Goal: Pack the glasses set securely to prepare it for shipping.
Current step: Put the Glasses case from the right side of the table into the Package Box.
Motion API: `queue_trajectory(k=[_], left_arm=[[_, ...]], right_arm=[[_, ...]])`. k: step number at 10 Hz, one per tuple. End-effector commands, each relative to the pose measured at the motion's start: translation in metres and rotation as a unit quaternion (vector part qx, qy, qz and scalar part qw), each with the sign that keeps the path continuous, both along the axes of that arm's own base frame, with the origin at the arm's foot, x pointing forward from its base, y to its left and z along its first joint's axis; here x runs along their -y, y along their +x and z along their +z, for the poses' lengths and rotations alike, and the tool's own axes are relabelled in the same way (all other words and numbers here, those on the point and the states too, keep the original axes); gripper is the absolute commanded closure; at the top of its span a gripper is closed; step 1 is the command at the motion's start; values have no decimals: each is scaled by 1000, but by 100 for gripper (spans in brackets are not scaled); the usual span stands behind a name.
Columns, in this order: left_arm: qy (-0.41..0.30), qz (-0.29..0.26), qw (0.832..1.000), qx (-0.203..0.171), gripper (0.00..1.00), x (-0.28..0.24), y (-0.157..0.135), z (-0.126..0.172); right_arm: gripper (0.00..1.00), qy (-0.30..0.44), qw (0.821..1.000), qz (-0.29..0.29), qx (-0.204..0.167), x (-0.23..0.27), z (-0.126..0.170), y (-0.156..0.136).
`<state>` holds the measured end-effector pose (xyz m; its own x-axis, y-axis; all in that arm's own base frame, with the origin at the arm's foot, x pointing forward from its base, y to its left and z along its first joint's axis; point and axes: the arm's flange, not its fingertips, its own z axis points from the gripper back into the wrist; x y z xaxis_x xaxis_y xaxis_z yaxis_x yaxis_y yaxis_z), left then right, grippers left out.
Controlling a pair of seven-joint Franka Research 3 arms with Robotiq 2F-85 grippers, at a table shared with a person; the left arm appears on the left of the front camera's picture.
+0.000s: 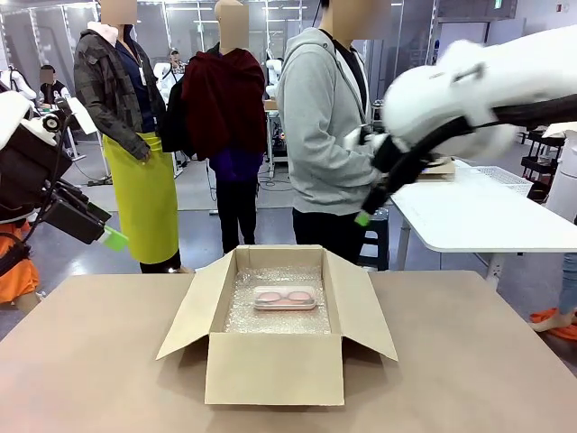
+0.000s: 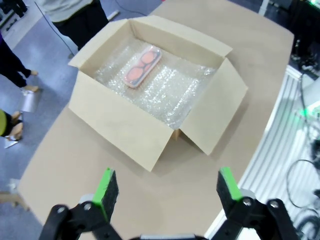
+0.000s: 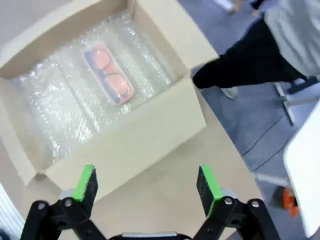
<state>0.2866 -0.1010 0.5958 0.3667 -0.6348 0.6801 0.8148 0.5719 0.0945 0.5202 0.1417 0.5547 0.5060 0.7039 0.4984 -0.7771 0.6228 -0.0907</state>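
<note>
Pink case lies inside the cardboard box; your left gripper and right gripper gape empty, so close that box evenly.

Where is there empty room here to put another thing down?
The brown table is bare left and right of the cardboard box. Inside, the bubble wrap between the pink glasses case and the near wall is free; the case crowds the far half.

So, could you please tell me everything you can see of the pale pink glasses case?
The pale pink case is a flat, rounded rectangle, apparently plastic, with a dark glasses outline and two orange-pink lens shapes on top. It lies flat, face up, on the bubble wrap lining the open cardboard box, nearer the box's far wall, its long side running along that wall.
</note>
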Motion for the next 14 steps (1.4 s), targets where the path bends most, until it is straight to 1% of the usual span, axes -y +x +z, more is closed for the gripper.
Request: queue_trajectory(k=[1,3,4,5,6,7,8,9,10,14], left_arm=[[-2,-2,1000,3,0,-1,-1,1],[-2,-2,1000,3,0,-1,-1,1],[-2,-2,1000,3,0,-1,-1,1],[-2,-2,1000,3,0,-1,-1,1],[-2,-2,1000,3,0,-1,-1,1],[-2,-2,1000,3,0,-1,-1,1],[-2,-2,1000,3,0,-1,-1,1],[-2,-2,1000,3,0,-1,-1,1],[-2,-2,1000,3,0,-1,-1,1],[-2,-2,1000,3,0,-1,-1,1]], right_arm=[[0,-10,994,-105,6,40,2,-66],[0,-2,983,-183,-27,65,23,-100],[0,-20,972,-226,-52,74,33,-112],[0,-38,961,-267,-56,80,40,-123],[0,-39,961,-267,-58,86,42,-133],[0,-32,964,-259,-53,91,42,-140],[0,-23,962,-267,-44,95,38,-141],[0,-10,963,-259,-71,96,29,-135],[0,-35,964,-260,-48,96,42,-139],[0,-35,964,-260,-48,96,42,-139]])
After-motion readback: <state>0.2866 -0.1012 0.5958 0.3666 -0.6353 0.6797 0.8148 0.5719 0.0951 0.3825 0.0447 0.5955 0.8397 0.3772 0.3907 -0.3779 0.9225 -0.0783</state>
